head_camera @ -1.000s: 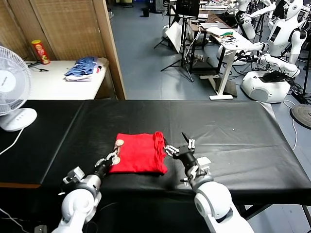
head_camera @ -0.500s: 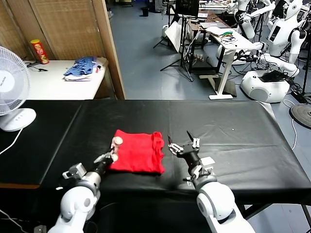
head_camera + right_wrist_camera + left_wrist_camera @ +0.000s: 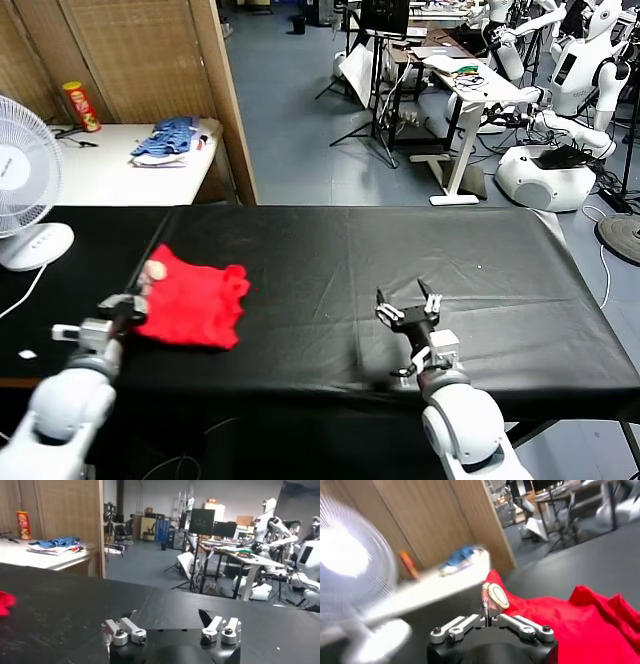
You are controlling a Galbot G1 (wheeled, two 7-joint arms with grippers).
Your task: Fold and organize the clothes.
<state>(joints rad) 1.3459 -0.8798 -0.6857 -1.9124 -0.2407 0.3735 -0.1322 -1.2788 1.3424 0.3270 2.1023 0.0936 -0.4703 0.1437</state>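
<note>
Left gripper (image 3: 133, 297): we saw it pinching the folded red T-shirt (image 3: 195, 305) edge.
Right gripper (image 3: 408, 304): we found it spread, empty.

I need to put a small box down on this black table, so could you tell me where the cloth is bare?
Bare room: the wide stretch of the black table between the red T-shirt and the open right gripper, and onward to the table's right end. Crowded: the left end, where the left gripper is shut on the T-shirt's edge, near the white fan.
</note>
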